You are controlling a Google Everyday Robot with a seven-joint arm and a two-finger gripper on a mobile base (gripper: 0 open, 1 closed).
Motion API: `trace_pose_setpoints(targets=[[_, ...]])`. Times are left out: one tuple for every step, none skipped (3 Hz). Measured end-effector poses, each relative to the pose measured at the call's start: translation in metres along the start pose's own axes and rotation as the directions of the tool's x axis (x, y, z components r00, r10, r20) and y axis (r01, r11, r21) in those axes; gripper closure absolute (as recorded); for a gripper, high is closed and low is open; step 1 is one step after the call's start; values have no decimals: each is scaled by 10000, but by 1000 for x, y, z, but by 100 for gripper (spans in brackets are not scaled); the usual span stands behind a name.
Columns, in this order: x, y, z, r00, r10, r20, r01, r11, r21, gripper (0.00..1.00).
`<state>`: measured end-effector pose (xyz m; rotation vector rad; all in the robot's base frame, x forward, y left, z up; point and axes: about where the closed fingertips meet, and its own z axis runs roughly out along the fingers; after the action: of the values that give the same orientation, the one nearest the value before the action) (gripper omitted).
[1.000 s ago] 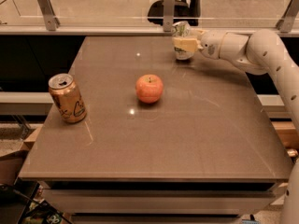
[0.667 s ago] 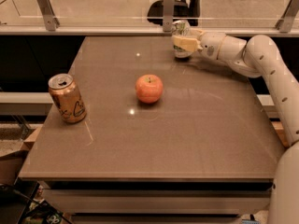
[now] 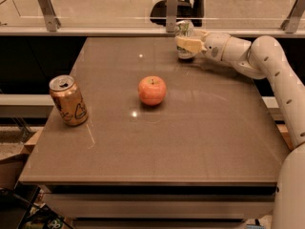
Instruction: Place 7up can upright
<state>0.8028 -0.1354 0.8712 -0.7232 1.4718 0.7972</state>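
Where the table (image 3: pixel 200 137) meets its far edge, we see the gripper (image 3: pixel 185 45) opening around the 7up can (image 3: pixel 184 29) – one cream finger (image 3: pixel 190 45) crosses the front of the can at mid-height, while the other is hidden behind it. The can stands upright between the fingers, its shiny top just above the finger and its dark base low against the tabletop; we cannot tell whether the base actually touches the surface or hangs just over it. The can sits right of centre along the far edge, close under the glass rail (image 3: pixel 95 20) and just beside one of the rail's metal posts (image 3: pixel 171 8).

The arm (image 3: pixel 267 63) reaches in from the right side, its white links bending over the table's right edge and running leftward to the gripper.

Near the middle of the table we find an apple (image 3: pixel 152 90), stem up, well apart from the 7up can and nearer to us. A gold can (image 3: pixel 69 100) with dark script stands upright near the left edge – its tab end open to view – well apart from both the apple and the gripper.
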Motion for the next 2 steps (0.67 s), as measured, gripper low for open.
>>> trace_pose_setpoints(targets=[[-1, 0, 0, 10000, 0, 0, 0, 10000, -2, 36], [-1, 0, 0, 10000, 1, 0, -1, 10000, -4, 13]])
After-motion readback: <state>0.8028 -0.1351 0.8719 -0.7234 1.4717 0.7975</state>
